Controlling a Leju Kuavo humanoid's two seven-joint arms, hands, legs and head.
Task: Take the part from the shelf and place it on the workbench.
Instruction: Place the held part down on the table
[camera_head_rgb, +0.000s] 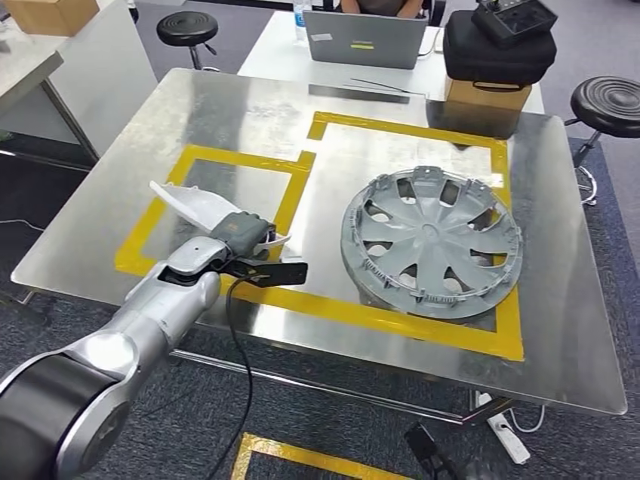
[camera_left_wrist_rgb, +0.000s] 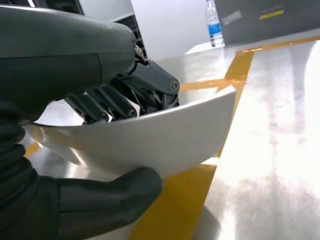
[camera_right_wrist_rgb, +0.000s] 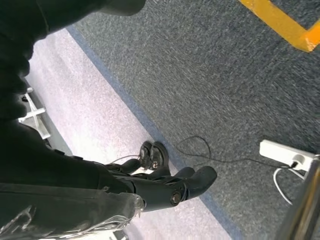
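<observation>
Fingers (camera_left_wrist_rgb: 109, 102) of my left hand (camera_head_rgb: 243, 238), thumb beneath: clamped on white part (camera_head_rgb: 198, 205), held low over tabletop (camera_head_rgb: 249, 110), inside smaller yellow tape frame (camera_head_rgb: 198, 158). Part's long axis: runs away from my palm, up-left across that frame. Left hand nearest, already on it; I judge lowering and release remain. Right hand (camera_right_wrist_rgb: 166, 185): hanging over carpet, holding nothing, loosely extended. Adjacent: grey wheel cover (camera_head_rgb: 430, 242), larger frame.
</observation>
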